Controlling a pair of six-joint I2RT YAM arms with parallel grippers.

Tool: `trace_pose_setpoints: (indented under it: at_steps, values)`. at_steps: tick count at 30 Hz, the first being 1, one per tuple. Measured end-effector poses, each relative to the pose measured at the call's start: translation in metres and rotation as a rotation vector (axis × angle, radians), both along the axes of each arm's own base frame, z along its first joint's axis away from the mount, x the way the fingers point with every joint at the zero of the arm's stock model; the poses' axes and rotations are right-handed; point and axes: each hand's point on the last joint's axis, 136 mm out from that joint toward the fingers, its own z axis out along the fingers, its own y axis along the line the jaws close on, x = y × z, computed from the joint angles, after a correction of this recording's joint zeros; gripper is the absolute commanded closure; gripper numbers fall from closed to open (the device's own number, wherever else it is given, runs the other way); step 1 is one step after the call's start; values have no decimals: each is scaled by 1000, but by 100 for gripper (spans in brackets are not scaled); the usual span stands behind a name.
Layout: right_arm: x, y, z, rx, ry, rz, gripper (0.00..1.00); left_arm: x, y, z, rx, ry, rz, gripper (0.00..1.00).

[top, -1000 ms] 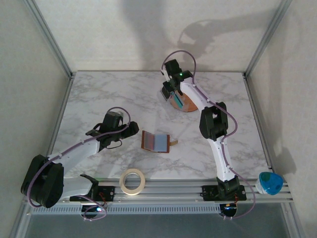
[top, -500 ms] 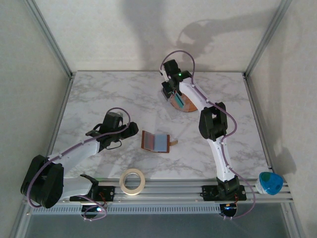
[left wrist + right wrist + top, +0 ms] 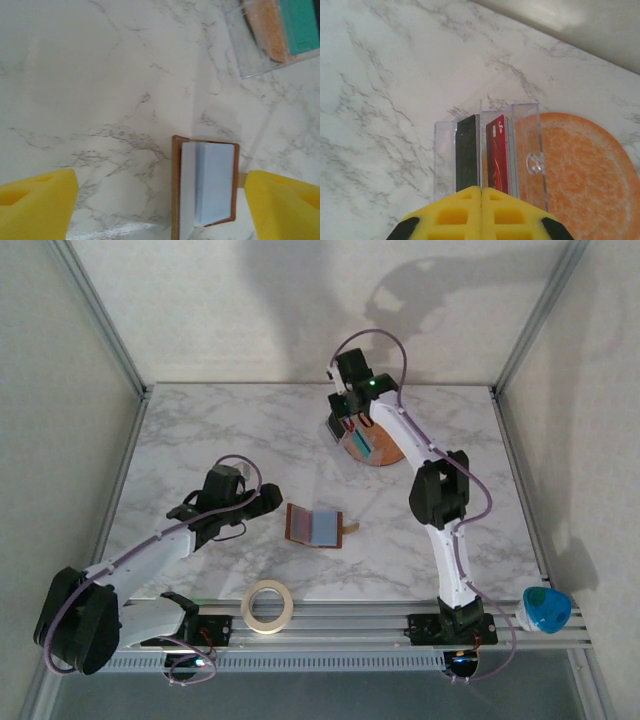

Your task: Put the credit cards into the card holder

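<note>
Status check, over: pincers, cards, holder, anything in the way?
Left pincer open near card holder, no card lying on it. Right pincer shut at clear case by orange plate, grip unclear. Tape roll well aside.

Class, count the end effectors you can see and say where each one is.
2. The left end effector, open, hovers left of the card holder; the right end effector, shut, points at the clear sleeve at the orange plate's edge. None appears hidden.

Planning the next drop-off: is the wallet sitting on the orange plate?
No, the wallet lies open on the bare table, apart from the orange plate farther back.
</note>
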Motion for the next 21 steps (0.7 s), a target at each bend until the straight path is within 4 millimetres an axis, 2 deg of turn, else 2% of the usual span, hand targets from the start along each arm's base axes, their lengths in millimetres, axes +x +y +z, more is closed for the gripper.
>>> trace_pose_setpoints:
  at_steps: [4,8,16,19,21]
  values:
    - [-25,-10,31,59,-11,-28,100,3,-9,17,-41,-26,-30,14]
    - [-56,-17,44,143,19,-51,100,3,-18,32,-91,-58,-66,13]
    - [-168,-27,29,353,214,13,100,-2,-27,37,-132,-56,-118,17]
    - [-208,-27,22,468,283,43,100,-10,-36,34,-142,-34,-164,23]
    - [-230,-22,13,540,342,68,100,-17,-44,30,-148,-17,-197,33]
